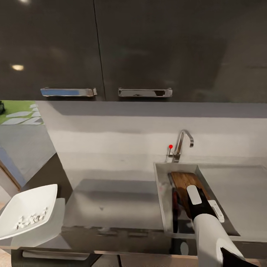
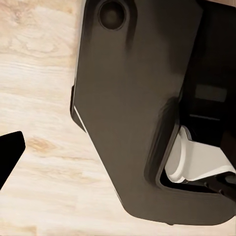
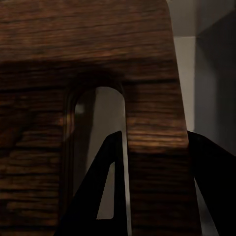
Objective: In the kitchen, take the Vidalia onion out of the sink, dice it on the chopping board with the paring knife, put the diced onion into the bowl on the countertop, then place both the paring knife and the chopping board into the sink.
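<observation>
The chopping board (image 1: 184,181) lies slanted inside the sink (image 1: 160,185), its far end toward the tap (image 1: 182,142). My right gripper (image 1: 191,206) reaches down into the basin and is shut on the board's near end. In the right wrist view, one finger passes through the handle slot of the board (image 3: 88,59) and the other sits outside its edge, with the gripper (image 3: 156,196) clamping the strip between. A dark red shape (image 1: 174,203), likely the paring knife, lies beside the board. The white bowl (image 1: 35,195) holds diced onion (image 1: 31,219). A fingertip (image 2: 10,152) of my left gripper hangs over the floor.
The grey countertop (image 1: 118,200) stretches between bowl and sink, and the bowl sits at its left end. Dark wall cabinets (image 1: 133,48) with chrome handles hang above. The flat drainboard (image 1: 241,189) lies right of the basin. The robot's dark base (image 2: 132,108) stands on the wooden floor.
</observation>
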